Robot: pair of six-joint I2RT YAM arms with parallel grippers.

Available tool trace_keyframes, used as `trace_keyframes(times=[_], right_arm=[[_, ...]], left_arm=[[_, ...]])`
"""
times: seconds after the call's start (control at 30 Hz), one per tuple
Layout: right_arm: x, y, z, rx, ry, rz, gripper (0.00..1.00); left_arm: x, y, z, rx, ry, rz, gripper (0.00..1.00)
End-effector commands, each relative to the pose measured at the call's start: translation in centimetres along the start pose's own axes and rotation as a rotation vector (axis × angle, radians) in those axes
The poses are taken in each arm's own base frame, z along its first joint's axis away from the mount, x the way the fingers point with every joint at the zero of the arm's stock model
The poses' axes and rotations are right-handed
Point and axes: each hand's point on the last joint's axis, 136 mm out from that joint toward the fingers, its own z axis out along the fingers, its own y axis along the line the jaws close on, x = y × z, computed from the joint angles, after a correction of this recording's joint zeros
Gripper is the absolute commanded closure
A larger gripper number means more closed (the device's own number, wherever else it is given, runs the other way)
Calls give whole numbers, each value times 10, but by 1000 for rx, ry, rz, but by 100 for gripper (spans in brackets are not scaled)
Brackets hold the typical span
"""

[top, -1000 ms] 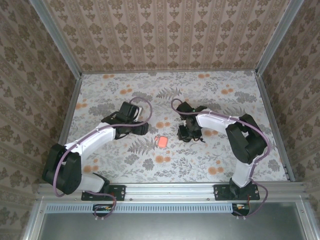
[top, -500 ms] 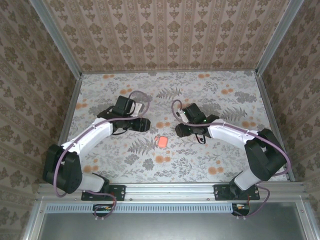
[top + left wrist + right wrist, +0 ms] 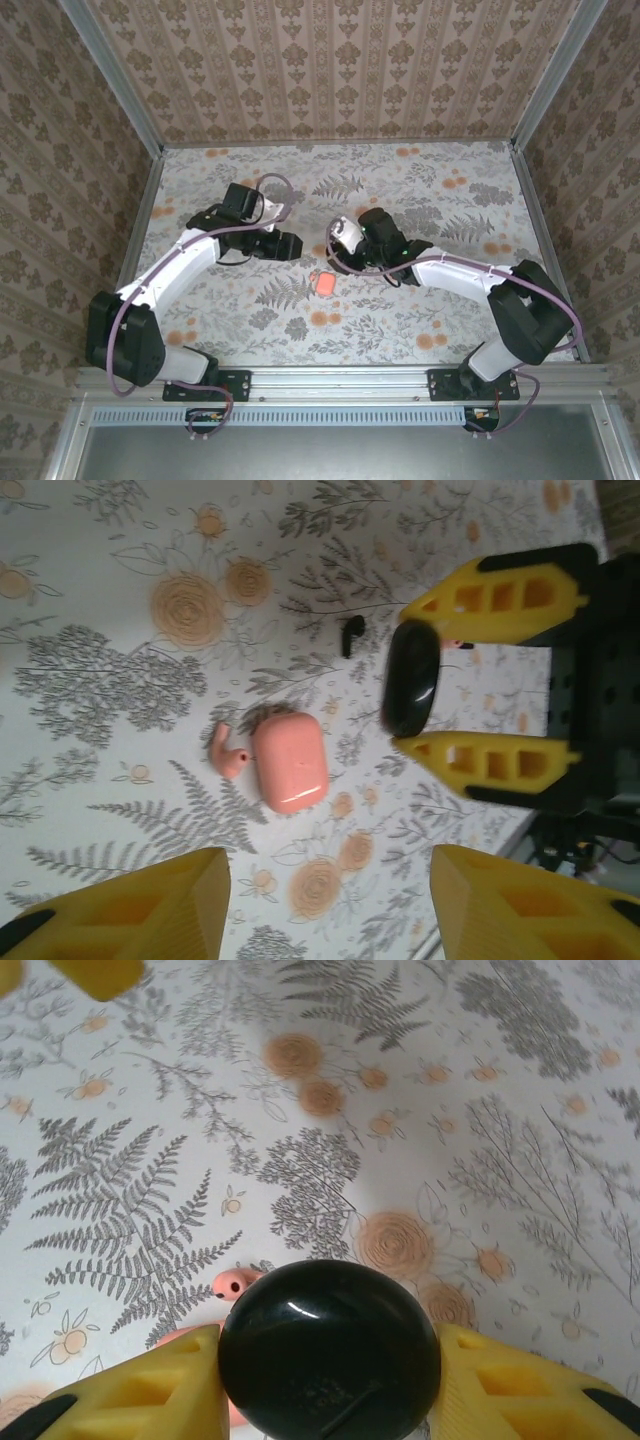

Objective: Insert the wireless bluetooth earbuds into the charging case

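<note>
1. Case [image 3: 290, 762]: salmon-pink, rounded, lid shut, lying flat on the flowered table [image 3: 90, 590]. Same spot as a second ago in the overhead view, between the two claws and nearer the front edge.
2. Earbud [image 3: 352, 635]: tiny, black, with a short stem. Loose on the table at 1 o'clock of the case in the left wrist view, apart from it and outside it.
3. Pink piece [image 3: 228, 752]: small and bud-shaped, at 9 o'clock of the case, just beside it. Touching or not, cannot tell.
4. Black disc [image 3: 410, 677]: round and glossy, seen edge-on from the left wrist and face-on from the right wrist. At 2 o'clock of the case in the left wrist view.
5. Right claw [image 3: 405, 678]: yellow fingers closed on the black disc, one on each side of it. A second ago the claw was low over the table; now raised higher above it. Claw shifted toward 10 o'clock in the overhead view, now at 1 o'clock of the case.
6. Left claw [image 3: 330, 865]: yellow fingers spread well apart, nothing between them. Case at 12 o'clock ahead of the fingertips in its own wrist view. Shifted slightly toward 2 o'clock overhead since a second ago, now at 10 o'clock of the case.
</note>
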Motion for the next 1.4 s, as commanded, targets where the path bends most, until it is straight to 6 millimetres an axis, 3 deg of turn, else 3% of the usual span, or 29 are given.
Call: trace_keyframes(times=[0.0,0.27,0.67,0.97,1.37], right_arm=[[-13,11,5,-31,-55,-186,55],[-22,37,6,-88,-169,-464,55],[-41,44,4,-108,-227,-463,55],[-48,43,4,-107,-241,-431,54],[-55,44,2,-111,-273,-415,54]], left_arm=[[-6,-21,-3,107,6,-15,46],[1,-24,5,146,36,-27,50],[10,-11,18,110,73,-52,56],[15,-22,28,135,100,-28,58],[18,-17,37,117,124,-35,67]])
